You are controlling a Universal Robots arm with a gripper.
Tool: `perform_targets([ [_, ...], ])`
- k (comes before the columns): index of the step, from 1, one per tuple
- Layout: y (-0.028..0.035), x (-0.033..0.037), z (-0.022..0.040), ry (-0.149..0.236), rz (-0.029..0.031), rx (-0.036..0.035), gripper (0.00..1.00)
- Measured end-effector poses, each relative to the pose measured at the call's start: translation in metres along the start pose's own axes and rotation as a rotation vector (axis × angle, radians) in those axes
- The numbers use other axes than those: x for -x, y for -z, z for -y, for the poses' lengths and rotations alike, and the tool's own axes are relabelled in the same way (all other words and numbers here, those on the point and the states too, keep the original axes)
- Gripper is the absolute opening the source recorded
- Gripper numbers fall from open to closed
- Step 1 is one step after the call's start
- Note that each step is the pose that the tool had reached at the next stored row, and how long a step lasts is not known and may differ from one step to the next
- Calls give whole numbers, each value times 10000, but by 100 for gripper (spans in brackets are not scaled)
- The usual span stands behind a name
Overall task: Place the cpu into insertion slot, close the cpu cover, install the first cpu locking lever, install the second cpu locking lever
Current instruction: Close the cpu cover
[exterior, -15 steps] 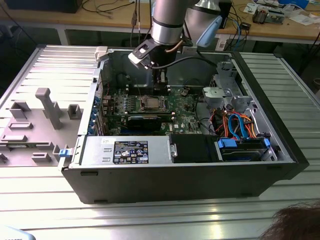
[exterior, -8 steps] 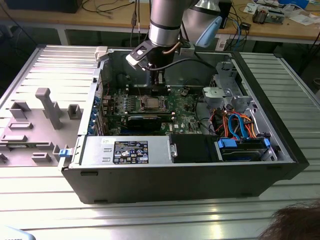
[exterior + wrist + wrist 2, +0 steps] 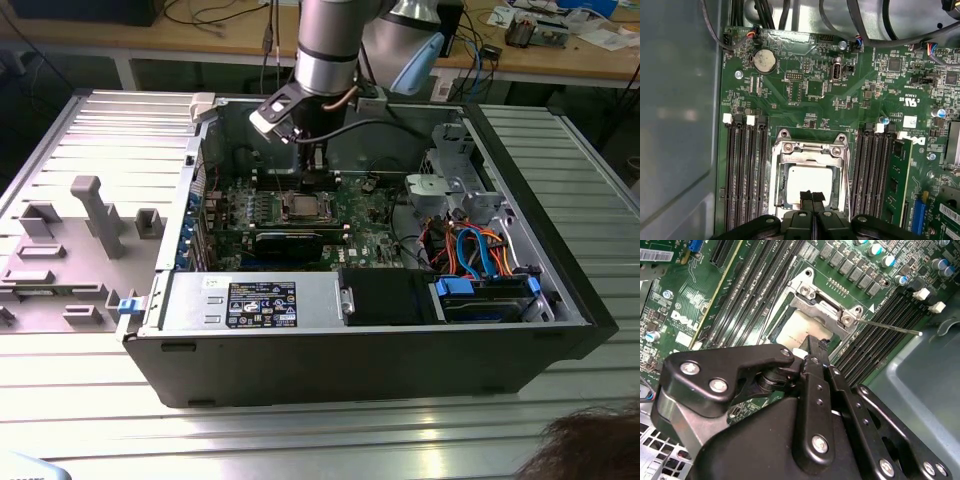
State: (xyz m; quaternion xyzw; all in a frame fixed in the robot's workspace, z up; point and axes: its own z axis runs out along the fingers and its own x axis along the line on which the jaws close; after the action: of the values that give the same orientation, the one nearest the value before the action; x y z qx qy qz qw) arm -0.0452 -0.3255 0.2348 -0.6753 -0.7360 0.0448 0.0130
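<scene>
Ribbed metal surface carried the whole set-up, with a workbench and loose cables behind it. At the exterior view's left lay a grey panel with raised blocks on it. Just beside it stood the open computer case, a black box with a dark-labelled silver part along its near wall.

Inside, the green board lay flat, and the arm came down into the case from above. The gripper hung directly over the insertion slot, near the middle of the board.

In the first wrist view the cpu sat in the slot, its pale top showing through the window of the cpu cover, which lay down over it. Long black memory slots ran along both sides, and a coin cell sat further up the board. The gripper had its fingers pressed narrow against each other, nothing visible between them, tips over one edge of the cpu.

In the second wrist view the gripper met that same edge of the cpu, and a thin metal lever stuck out from a corner of the cpu cover across the neighbouring slots.

Toward the exterior view's right sat orange and blue cables, and a person's hair showed at the bottom corner.
</scene>
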Motion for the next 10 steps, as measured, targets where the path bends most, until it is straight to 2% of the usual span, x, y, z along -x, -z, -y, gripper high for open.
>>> perform_targets([
  [5, -28, -2, 5, 0, 0, 0, 11],
  [10, -107, -9, 43, 1, -1, 0, 11],
])
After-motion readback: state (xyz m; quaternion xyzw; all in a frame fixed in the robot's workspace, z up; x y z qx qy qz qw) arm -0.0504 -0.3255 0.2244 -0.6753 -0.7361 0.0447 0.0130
